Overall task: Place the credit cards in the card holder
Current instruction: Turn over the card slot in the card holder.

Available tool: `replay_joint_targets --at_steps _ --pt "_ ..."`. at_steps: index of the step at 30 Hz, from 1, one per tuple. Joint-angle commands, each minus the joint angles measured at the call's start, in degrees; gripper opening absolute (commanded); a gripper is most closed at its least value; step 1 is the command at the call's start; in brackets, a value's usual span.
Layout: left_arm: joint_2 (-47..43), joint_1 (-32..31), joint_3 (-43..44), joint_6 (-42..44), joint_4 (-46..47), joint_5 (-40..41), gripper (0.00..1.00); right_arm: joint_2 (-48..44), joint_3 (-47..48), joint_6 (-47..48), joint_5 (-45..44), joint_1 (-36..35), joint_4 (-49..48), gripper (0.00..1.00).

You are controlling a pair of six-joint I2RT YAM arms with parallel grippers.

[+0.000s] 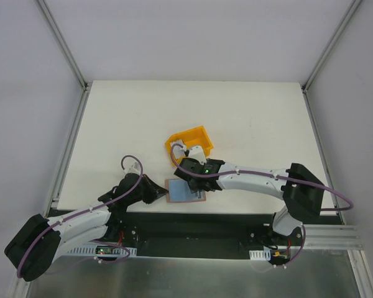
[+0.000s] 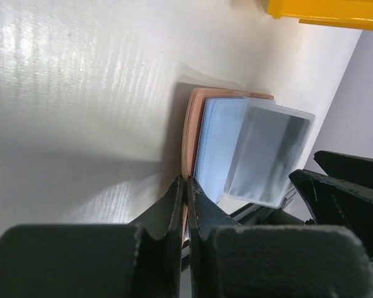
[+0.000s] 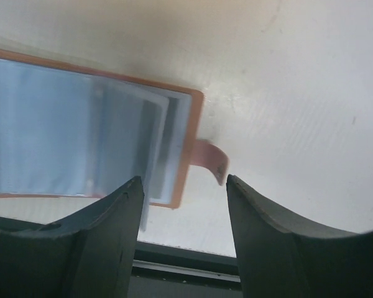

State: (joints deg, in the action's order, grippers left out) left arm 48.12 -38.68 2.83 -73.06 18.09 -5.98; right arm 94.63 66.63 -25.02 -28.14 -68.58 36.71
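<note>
The card holder (image 1: 185, 190) lies open near the table's front edge, brown rim up, with pale blue clear sleeves inside. My left gripper (image 1: 160, 192) is shut on its left brown edge (image 2: 188, 149); in the left wrist view the fingertips (image 2: 186, 184) pinch that rim. A pale grey card (image 2: 267, 152) stands half raised among the sleeves. My right gripper (image 3: 183, 183) hangs open over the holder's right edge, nothing between its fingers. The holder's tab clasp (image 3: 209, 158) curls up just beyond them. A card with a darker stripe (image 3: 158, 139) shows in the sleeves.
A yellow plastic bin (image 1: 189, 141) stands just behind the holder, close to the right wrist; its corner (image 2: 326, 12) shows in the left wrist view. The table's front edge and a dark rail (image 3: 186, 257) run right below the holder.
</note>
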Motion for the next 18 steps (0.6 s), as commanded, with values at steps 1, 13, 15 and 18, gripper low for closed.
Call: replay_joint_targets --at_steps 1,13,15,18 --pt "0.3 -0.4 -1.2 -0.3 -1.5 2.0 0.0 -4.7 -3.9 -2.0 -1.5 1.3 3.7 0.58" --pt "1.9 -0.4 -0.5 -0.9 -2.2 3.0 0.0 -11.5 -0.9 8.2 7.7 10.1 -4.7 0.6" --pt "3.1 -0.4 0.0 -0.9 -2.1 3.4 0.0 -11.1 0.7 11.1 12.3 12.9 -8.4 0.61" --pt "5.5 -0.4 0.9 -0.7 -0.9 3.4 0.0 -8.0 5.6 13.9 17.6 16.3 -10.0 0.63"
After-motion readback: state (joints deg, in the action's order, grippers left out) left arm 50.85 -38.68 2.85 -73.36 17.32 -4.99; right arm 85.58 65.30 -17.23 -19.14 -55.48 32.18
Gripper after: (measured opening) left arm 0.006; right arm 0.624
